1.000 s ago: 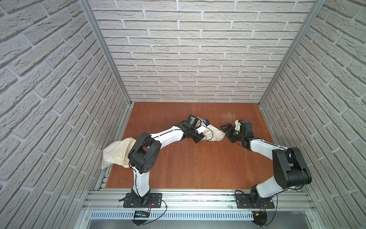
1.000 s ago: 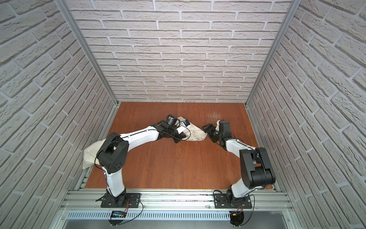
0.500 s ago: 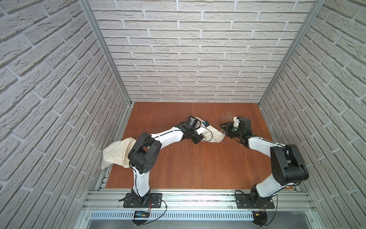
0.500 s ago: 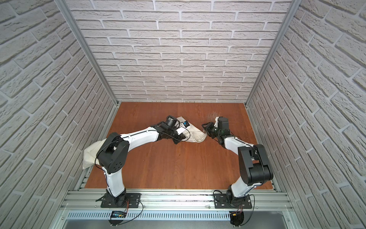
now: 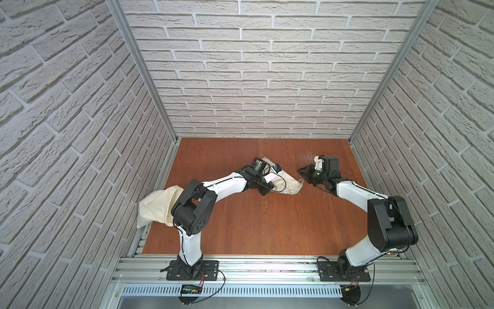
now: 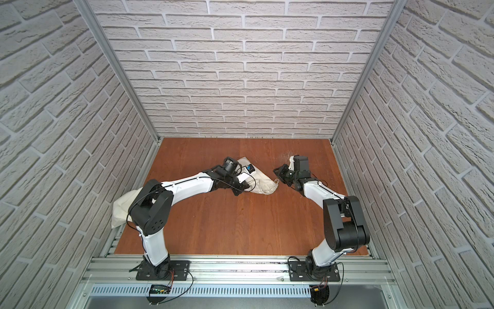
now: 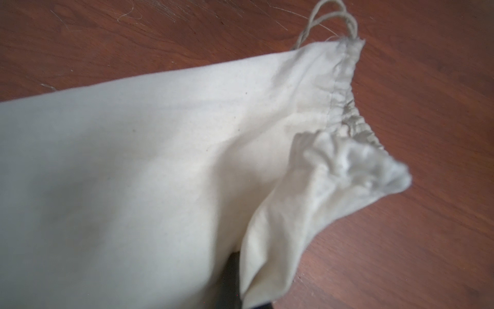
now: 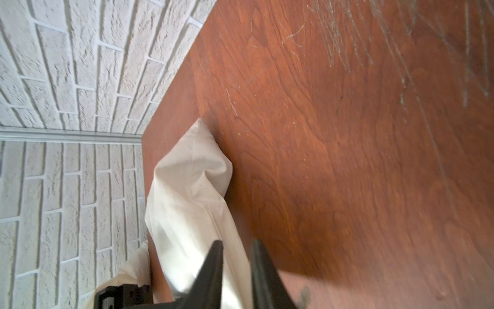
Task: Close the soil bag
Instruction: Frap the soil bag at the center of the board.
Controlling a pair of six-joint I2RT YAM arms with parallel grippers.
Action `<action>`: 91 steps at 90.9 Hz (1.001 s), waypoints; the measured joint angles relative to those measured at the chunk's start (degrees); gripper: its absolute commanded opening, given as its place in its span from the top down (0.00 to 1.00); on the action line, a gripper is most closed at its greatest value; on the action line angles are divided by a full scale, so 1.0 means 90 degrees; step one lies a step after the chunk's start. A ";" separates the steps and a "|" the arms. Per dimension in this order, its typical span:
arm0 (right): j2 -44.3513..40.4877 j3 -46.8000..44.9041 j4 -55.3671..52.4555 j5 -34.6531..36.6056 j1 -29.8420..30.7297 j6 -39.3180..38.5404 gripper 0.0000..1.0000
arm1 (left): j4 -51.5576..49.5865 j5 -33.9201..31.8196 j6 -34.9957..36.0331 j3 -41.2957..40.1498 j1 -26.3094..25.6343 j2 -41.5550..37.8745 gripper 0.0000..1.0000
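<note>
1. Soil bag (image 5: 284, 183) lay flat on the table (image 5: 267, 230), toward the far middle, between the two arms, in both top views.
2. Its gathered mouth (image 7: 344, 112) pointed at the right arm. It was puckered but not pulled shut.
3. Drawstring cords (image 7: 331, 20) looped out of one corner of the mouth and rested on the wood. In a top view they showed just beside the mouth (image 5: 301, 182).
4. Left tool (image 5: 263, 188) was on the bag's near side edge, close to the mouth, pressed together and pinching the cloth. In the left wrist view the cloth folded up over it, with only a dark sliver of one finger (image 7: 230, 278) showing.
5. Right tool (image 8: 236, 256) sat near the mouth end but apart from the bag. Its jaws were a narrow gap apart with nothing seen between them. In a top view its tip (image 5: 301, 171) was just beyond the cords.
6. Second cream sack (image 5: 156, 206) slumped at the table's left edge, behind the left arm's elbow and well apart from the soil bag.
7. Pale scratches (image 5: 307, 156) marked the wood near the right tool.
</note>
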 measured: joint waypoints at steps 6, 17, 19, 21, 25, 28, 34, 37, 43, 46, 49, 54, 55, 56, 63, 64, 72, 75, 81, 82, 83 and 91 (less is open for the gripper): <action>-0.0121 0.0080 -0.0476 0.0007 -0.0049 -0.0384 0.59 | 0.0002 -0.0007 0.0002 -0.0002 0.0000 0.0000 1.00; -0.0381 0.0102 -0.1217 -0.0061 -0.0221 -0.0860 0.53 | 0.0002 -0.0010 0.0005 -0.0002 0.0000 -0.0012 1.00; -0.0408 0.0104 -0.1328 -0.0078 -0.0248 -0.0930 0.53 | 0.0002 -0.0010 0.0005 -0.0002 0.0000 -0.0022 1.00; -0.0427 0.0114 -0.1418 -0.0097 -0.0272 -0.0976 0.53 | 0.0002 -0.0010 0.0005 -0.0002 0.0000 -0.0029 1.00; -0.0427 0.0155 -0.1593 -0.0138 -0.0294 -0.1069 0.53 | 0.0002 -0.0010 0.0005 -0.0002 0.0000 -0.0051 1.00; -0.0420 0.0185 -0.1683 -0.0189 -0.0296 -0.1124 0.53 | 0.0005 -0.0007 0.0005 -0.0002 0.0000 -0.0066 1.00; -0.0393 0.0206 -0.1753 -0.0338 -0.0289 -0.1180 0.54 | 0.0007 -0.0007 0.0005 -0.0002 0.0000 -0.0085 1.00; -0.0355 0.0211 -0.1746 -0.0418 -0.0284 -0.1183 0.55 | 0.0007 -0.0007 0.0005 -0.0002 0.0000 -0.0092 1.00; -0.0233 0.0211 -0.1695 -0.0580 -0.0274 -0.1175 0.56 | 0.0007 -0.0007 0.0005 -0.0002 0.0000 -0.0095 1.00; -0.0158 0.0211 -0.1649 -0.0661 -0.0272 -0.1151 0.58 | 0.0005 -0.0007 0.0005 -0.0002 0.0000 -0.0095 1.00; -0.0100 0.0211 -0.1605 -0.0716 -0.0267 -0.1124 0.59 | 0.0005 -0.0007 0.0005 -0.0002 0.0000 -0.0095 1.00; -0.0002 0.0211 -0.1530 -0.0814 -0.0262 -0.1095 0.61 | 0.0007 -0.0007 0.0005 -0.0002 0.0000 -0.0095 1.00; 0.0012 0.0211 -0.1515 -0.0826 -0.0260 -0.1078 0.62 | 0.0005 -0.0007 0.0005 -0.0002 0.0000 -0.0095 1.00; 0.0029 0.0211 -0.1506 -0.0831 -0.0260 -0.1088 0.62 | 0.0005 -0.0007 0.0005 -0.0002 0.0000 -0.0095 1.00; 0.0100 0.0211 -0.1430 -0.0884 -0.0248 -0.1052 0.67 | 0.0005 -0.0007 0.0007 -0.0002 0.0000 -0.0095 1.00; 0.0104 0.0211 -0.1421 -0.0889 -0.0248 -0.1030 0.67 | 0.0007 -0.0010 0.0007 -0.0002 0.0000 -0.0095 1.00; 0.0124 0.0228 -0.1399 -0.0901 -0.0243 -0.1005 0.75 | 0.0005 -0.0010 0.0007 -0.0005 -0.0002 -0.0095 1.00; 0.0129 0.0240 -0.1377 -0.0899 -0.0243 -0.1010 0.78 | 0.0005 -0.0010 0.0007 -0.0010 -0.0002 -0.0095 1.00; 0.0141 0.0257 -0.1328 -0.0894 -0.0243 -0.1013 0.82 | 0.0005 -0.0012 0.0007 -0.0022 -0.0002 -0.0095 1.00; 0.0141 0.0257 -0.1326 -0.0891 -0.0243 -0.0991 0.82 | 0.0005 -0.0012 0.0007 -0.0024 -0.0002 -0.0095 1.00; 0.0141 0.0260 -0.1324 -0.0891 -0.0243 -0.1008 0.84 | 0.0005 -0.0015 0.0007 -0.0029 -0.0002 -0.0095 1.00; 0.0141 0.0262 -0.1319 -0.0874 -0.0243 -0.1025 0.94 | 0.0000 -0.0056 0.0012 -0.0075 -0.0002 -0.0102 1.00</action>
